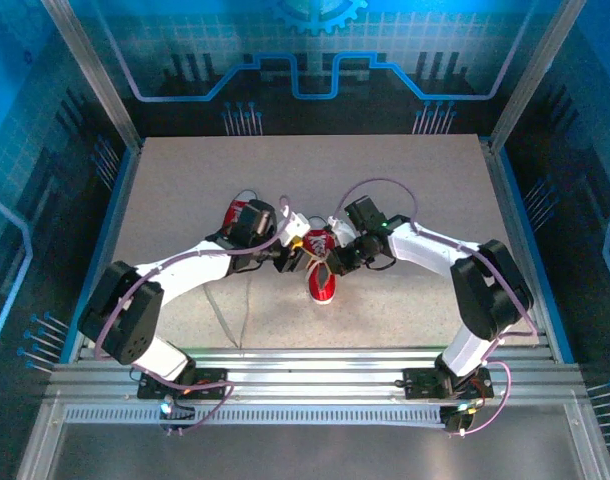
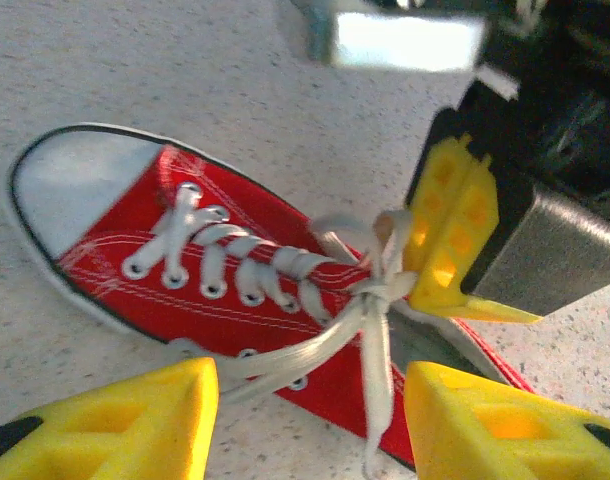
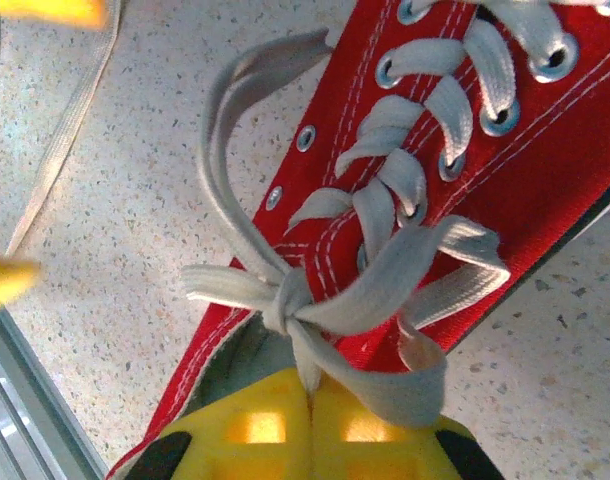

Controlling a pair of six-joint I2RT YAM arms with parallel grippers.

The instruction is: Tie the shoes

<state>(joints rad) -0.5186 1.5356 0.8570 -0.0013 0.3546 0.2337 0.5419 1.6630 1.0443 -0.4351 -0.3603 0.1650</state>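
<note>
Plainly, the half-made knot (image 3: 285, 305) sits over the tongue of the red shoe (image 1: 323, 282), which lies mid-surface (image 1: 185, 180), heel toward the arm bases. The right gripper (image 3: 310, 388) has its jaws clenched on a lace (image 3: 303, 355) strand right at the knot. The left gripper (image 2: 307, 395) hangs released, with a free end running between its jaws. It should probably pinch that end close in, then both pull apart evenly and low. Count: two shoes, the other shoe (image 1: 232, 213) partly behind the left arm, and two grippers.
</note>
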